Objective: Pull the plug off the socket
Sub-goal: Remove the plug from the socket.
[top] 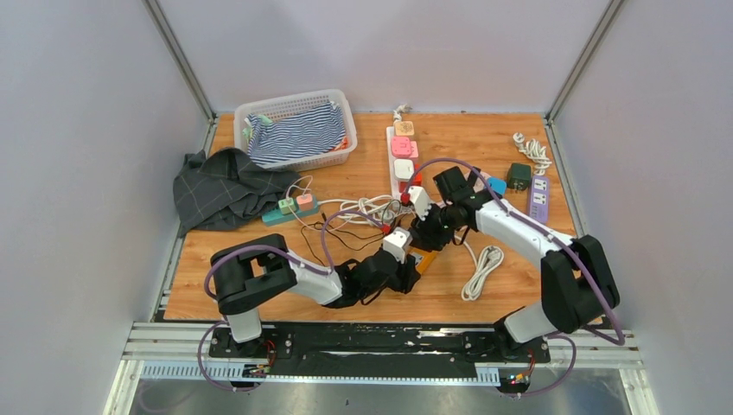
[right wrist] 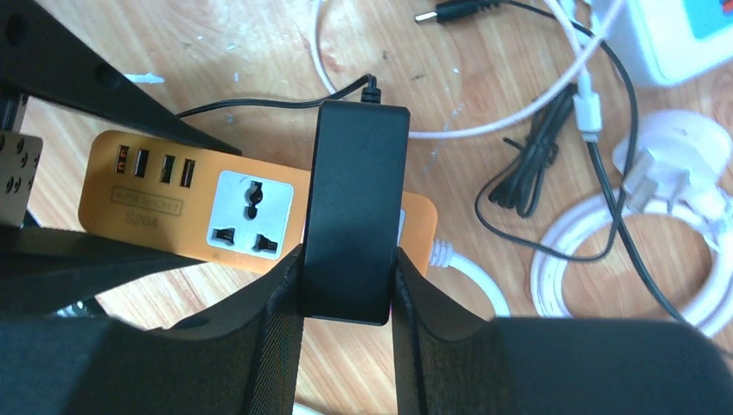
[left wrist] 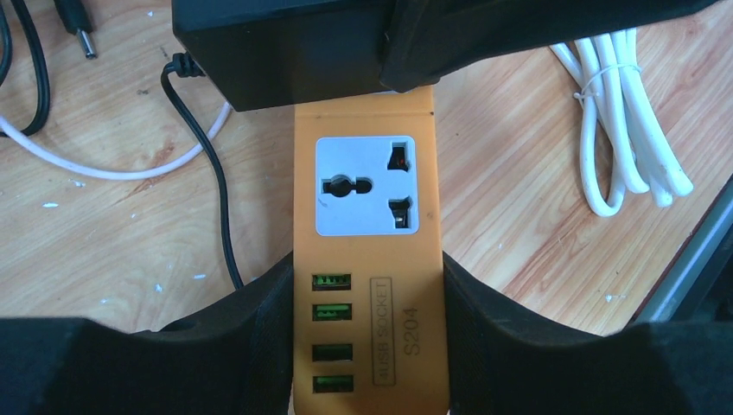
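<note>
Wooden tabletop [top: 484, 147], crowded.
On it lie a white basket [top: 285, 98], a grey cloth [top: 220, 186], an orange socket strip [left wrist: 415, 328], a white power strip [top: 399, 156], a purple power strip [top: 539, 197] and a coiled white cable [top: 482, 270].

An orange power strip [left wrist: 367, 251] runs up the middle of the frame on the wooden surface [left wrist: 519, 225]. The left claw [left wrist: 367, 281] grips it, its black fingers [left wrist: 259, 303] pressed against both long sides in the lower part of the frame. Between them sit four USB ports [left wrist: 333, 333], and above these a white universal outlet [left wrist: 367, 186] stands free. A black adapter [left wrist: 285, 52] covers the strip's top end. A black cable [left wrist: 216, 190] trails down the left. A bundled white cord [left wrist: 618, 130] lies at upper right.
</note>
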Action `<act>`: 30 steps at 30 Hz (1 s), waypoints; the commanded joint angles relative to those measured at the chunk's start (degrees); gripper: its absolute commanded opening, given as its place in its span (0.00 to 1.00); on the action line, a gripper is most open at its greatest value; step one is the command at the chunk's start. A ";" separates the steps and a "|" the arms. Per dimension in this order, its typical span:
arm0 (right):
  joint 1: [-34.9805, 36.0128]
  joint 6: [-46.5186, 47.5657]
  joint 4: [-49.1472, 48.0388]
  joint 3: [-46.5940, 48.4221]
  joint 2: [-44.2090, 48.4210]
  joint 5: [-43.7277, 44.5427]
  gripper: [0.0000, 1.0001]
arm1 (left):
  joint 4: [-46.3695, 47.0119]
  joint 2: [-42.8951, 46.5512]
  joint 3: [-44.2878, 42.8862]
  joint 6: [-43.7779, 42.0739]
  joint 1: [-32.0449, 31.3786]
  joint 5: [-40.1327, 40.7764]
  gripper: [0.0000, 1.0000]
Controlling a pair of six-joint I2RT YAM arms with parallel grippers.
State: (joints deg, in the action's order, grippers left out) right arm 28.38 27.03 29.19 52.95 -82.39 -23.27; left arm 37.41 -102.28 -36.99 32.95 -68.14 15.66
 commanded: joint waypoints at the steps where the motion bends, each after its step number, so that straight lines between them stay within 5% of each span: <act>1: 1.61 7.04 15.94 3.07 -4.40 -32.17 0.00 | -10.51 -3.84 2.25 -0.60 0.44 -0.59 0.00; 5: -0.77 -5.27 2.52 -0.09 -2.99 3.28 0.00 | -10.51 -3.37 2.85 -0.22 0.42 -0.31 0.00; 6: -3.63 -6.34 2.19 0.21 -2.91 4.64 0.00 | -10.51 -3.15 3.11 -0.05 0.44 -0.10 0.00; 9: -11.71 -4.53 4.95 0.27 -0.96 -16.56 0.00 | -10.51 -2.75 3.54 0.44 0.44 0.64 0.00; 12: -11.64 0.25 8.31 -0.66 1.30 -30.90 0.00 | -10.51 -3.00 3.06 0.05 0.41 -0.45 0.00; 14: -8.58 2.12 8.87 -1.04 2.39 -30.42 0.00 | -10.49 -3.02 2.60 -0.59 0.46 -2.42 0.00; 19: -1.72 -2.08 2.62 -1.98 2.28 -10.78 0.00 | -10.51 -1.95 2.62 -0.87 0.37 -4.04 0.00; 24: -0.92 -0.76 6.84 0.39 2.53 -26.34 0.00 | -10.59 -3.24 1.67 -1.33 0.33 -5.37 0.00; 30: 0.11 -2.06 1.33 -3.40 10.07 -27.59 0.00 | -10.60 -4.07 1.02 -1.65 0.35 -6.36 0.00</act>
State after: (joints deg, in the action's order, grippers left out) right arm 24.75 28.12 29.34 51.03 -78.15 -30.72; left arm 36.75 -101.65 -36.86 32.12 -68.20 12.23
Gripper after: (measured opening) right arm 0.382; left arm 0.531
